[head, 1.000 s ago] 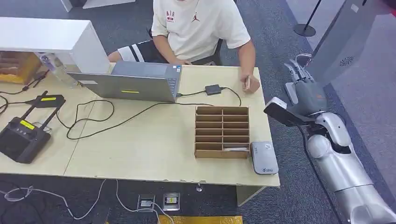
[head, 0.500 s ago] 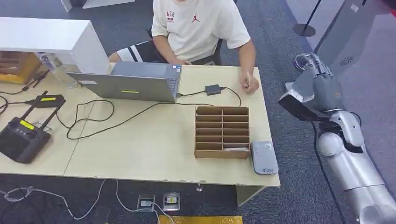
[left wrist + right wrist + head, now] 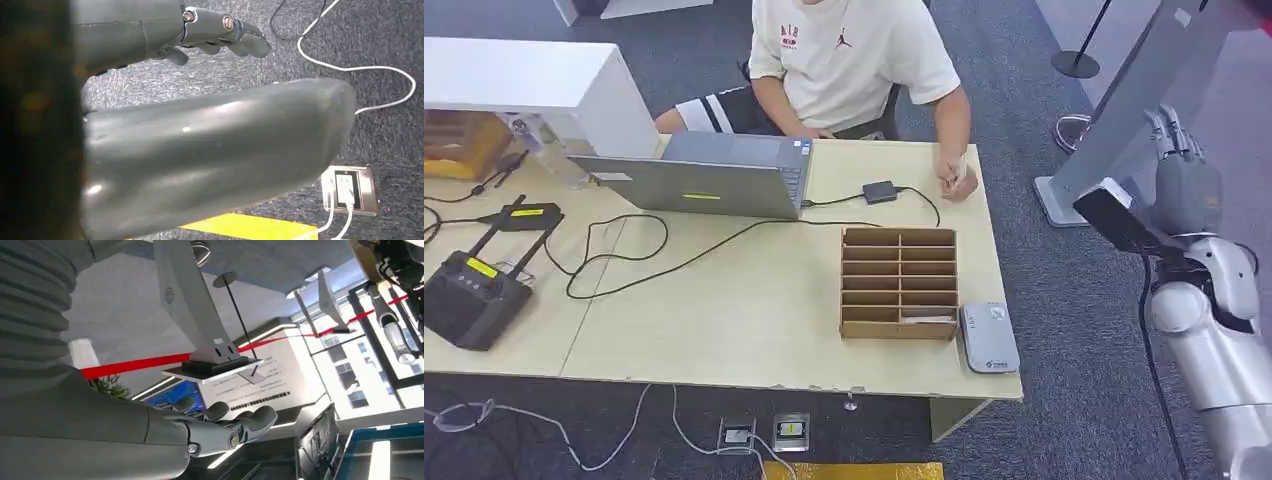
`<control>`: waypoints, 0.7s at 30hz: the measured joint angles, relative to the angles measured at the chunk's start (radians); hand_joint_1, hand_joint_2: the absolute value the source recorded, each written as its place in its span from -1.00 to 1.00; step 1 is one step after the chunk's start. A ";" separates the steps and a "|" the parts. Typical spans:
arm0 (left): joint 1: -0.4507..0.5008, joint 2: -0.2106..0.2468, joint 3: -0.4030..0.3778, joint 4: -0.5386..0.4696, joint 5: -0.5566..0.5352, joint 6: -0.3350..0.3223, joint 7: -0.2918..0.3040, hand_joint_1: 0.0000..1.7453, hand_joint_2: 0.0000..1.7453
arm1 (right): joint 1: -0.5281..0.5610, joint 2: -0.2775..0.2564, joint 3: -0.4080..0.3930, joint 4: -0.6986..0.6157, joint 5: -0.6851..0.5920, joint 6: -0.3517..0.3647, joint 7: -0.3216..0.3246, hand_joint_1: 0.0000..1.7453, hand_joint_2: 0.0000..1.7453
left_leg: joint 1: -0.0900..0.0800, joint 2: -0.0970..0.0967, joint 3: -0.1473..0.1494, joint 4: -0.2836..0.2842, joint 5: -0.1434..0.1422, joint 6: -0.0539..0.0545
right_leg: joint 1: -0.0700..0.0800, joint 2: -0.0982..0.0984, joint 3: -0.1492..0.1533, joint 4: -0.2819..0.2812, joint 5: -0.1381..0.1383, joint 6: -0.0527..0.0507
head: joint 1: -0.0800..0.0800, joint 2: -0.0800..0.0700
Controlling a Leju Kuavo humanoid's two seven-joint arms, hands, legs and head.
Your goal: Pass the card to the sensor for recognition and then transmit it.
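Right hand (image 3: pixel 1181 180): raised off the table's right side, fingers straight and apart, holding nothing; the right wrist view shows the fingers (image 3: pixel 235 427) extended before a grey slanted stand (image 3: pixel 187 295).
Left hand (image 3: pixel 220 30): hangs over carpet, fingers extended, nothing in them.
Card (image 3: pixel 927 319): in the nearest slot of the cardboard organizer (image 3: pixel 899 283).
Sensor (image 3: pixel 990 338): grey, touching the organizer's right side.
Person's hand (image 3: pixel 957 180): on the table's far right corner.
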 joint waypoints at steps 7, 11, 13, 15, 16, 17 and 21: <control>0.001 0.000 0.000 0.000 0.008 0.004 0.000 -1.00 -1.00 | -0.004 -0.027 -0.066 0.031 -0.007 -0.151 0.013 -1.00 1.00 | 0.000 -0.001 0.000 0.000 0.000 0.000 | 0.000 -0.001 0.000 -0.001 0.000 0.000 | 0.000 0.000; 0.002 -0.002 0.000 0.000 0.014 0.007 0.008 -1.00 -1.00 | -0.010 -0.064 -0.168 0.092 -0.133 -0.303 -0.033 -1.00 1.00 | -0.001 -0.001 -0.001 0.000 0.000 0.000 | -0.001 -0.001 -0.001 -0.001 0.000 0.000 | 0.000 0.000; 0.004 -0.002 0.000 0.000 0.023 0.008 0.011 -1.00 -1.00 | -0.014 -0.091 -0.244 0.137 -0.223 -0.362 -0.082 -1.00 1.00 | -0.001 -0.001 -0.001 0.000 -0.001 0.001 | -0.001 -0.001 -0.002 -0.001 0.000 0.000 | 0.000 0.000; 0.007 -0.003 0.000 0.000 0.032 0.008 0.011 -1.00 -1.00 | -0.013 -0.110 -0.306 0.182 -0.312 -0.396 -0.137 -1.00 1.00 | -0.001 -0.001 -0.001 0.000 -0.001 0.001 | -0.001 -0.001 -0.002 -0.001 0.000 0.000 | 0.000 0.000; 0.007 -0.003 0.000 0.000 0.038 0.008 0.011 -1.00 -1.00 | -0.009 -0.121 -0.348 0.210 -0.358 -0.404 -0.168 -1.00 1.00 | -0.001 0.000 -0.001 0.000 -0.002 0.001 | -0.001 -0.001 -0.002 -0.002 0.000 0.000 | -0.001 0.000; 0.007 -0.004 0.000 0.000 0.045 0.009 0.011 -1.00 -1.00 | -0.005 -0.129 -0.382 0.234 -0.400 -0.406 -0.192 -1.00 1.00 | -0.001 0.000 -0.001 0.000 -0.002 0.001 | -0.001 0.000 -0.002 -0.002 0.000 0.000 | 0.000 0.000; 0.009 -0.006 0.001 0.000 0.068 0.010 0.012 -1.00 -1.00 | 0.019 -0.150 -0.516 0.350 -0.534 -0.406 -0.235 -1.00 1.00 | -0.001 0.002 0.000 0.000 -0.002 0.001 | -0.001 0.002 -0.002 -0.002 0.000 0.000 | -0.001 0.000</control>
